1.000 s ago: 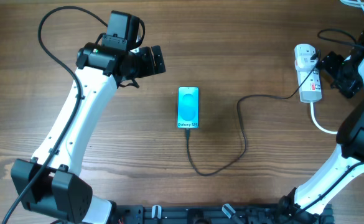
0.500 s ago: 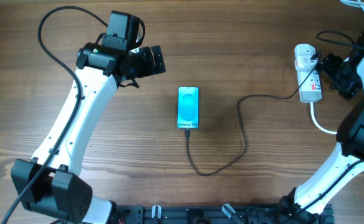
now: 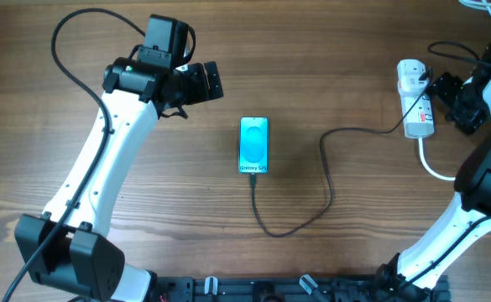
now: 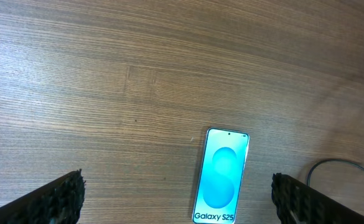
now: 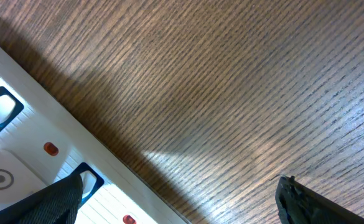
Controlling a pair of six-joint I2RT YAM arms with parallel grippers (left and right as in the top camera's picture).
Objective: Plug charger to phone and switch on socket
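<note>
The phone (image 3: 254, 145) lies flat mid-table with its turquoise screen lit, and shows again in the left wrist view (image 4: 222, 177). The charger's thin black cable (image 3: 327, 189) meets the phone's lower short edge, loops right and runs up to the white adapter (image 3: 410, 74) on the socket (image 3: 419, 111). My left gripper (image 3: 215, 81) hovers open up-left of the phone, its fingers (image 4: 51, 202) wide apart. At the socket's right side my right gripper (image 3: 448, 99) stands open. In the right wrist view, one of its fingers (image 5: 45, 205) overlaps the socket's edge (image 5: 26, 134).
The socket's thick white cord (image 3: 430, 168) curves down toward the right arm's base. The left arm's black cable (image 3: 69, 50) arcs over the far left of the wooden table (image 3: 354, 50). A black rail (image 3: 295, 289) runs along the front edge.
</note>
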